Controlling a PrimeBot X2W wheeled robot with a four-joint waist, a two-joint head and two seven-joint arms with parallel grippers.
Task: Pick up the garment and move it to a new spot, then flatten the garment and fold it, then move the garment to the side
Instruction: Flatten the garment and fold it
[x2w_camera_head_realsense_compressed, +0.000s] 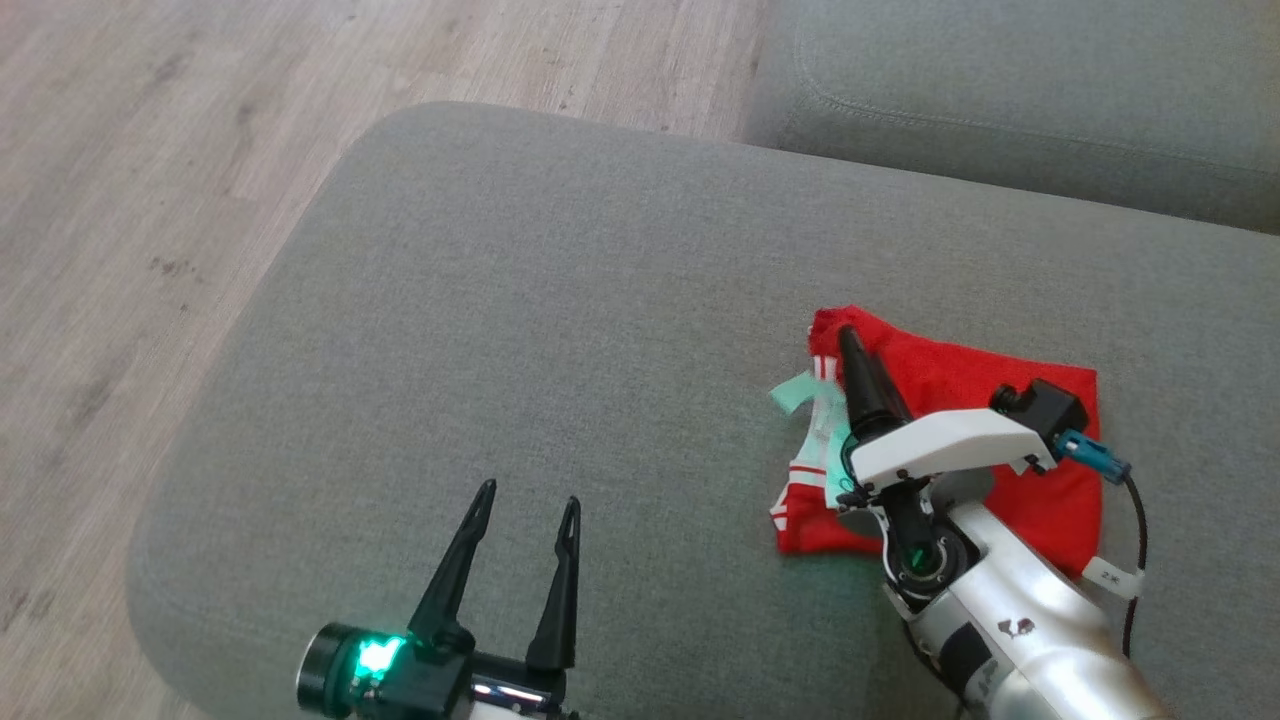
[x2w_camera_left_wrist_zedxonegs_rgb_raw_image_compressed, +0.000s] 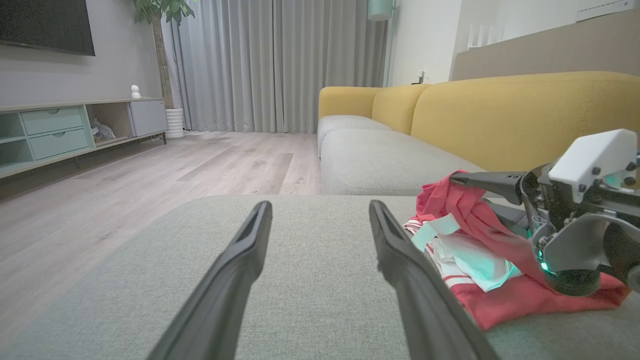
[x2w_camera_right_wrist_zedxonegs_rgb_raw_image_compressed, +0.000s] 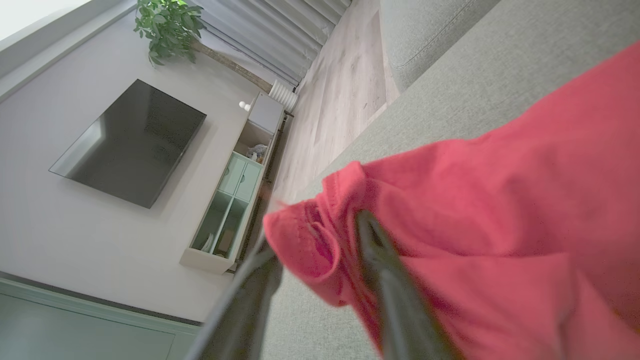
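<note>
The garment (x2w_camera_head_realsense_compressed: 960, 380) lies toward the cushion's (x2w_camera_head_realsense_compressed: 550, 300) right edge; our right claw (x2w_camera_right_wrist_zedxonegs_rgb_raw_image_compressed: 317, 235) stands with fingers apart, the garment's far corner loose between them; our left claw (x2w_camera_head_realsense_compressed: 530, 493) is spread wide by the near edge; we should back out straight, lest cloth drag; pale wooden floor (x2w_camera_head_realsense_compressed: 150, 150) beyond.

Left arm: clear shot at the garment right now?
Probably yes: left gripper is open and bare cushion lies between it and the garment. The right gripper over the garment may crowd it.
</note>
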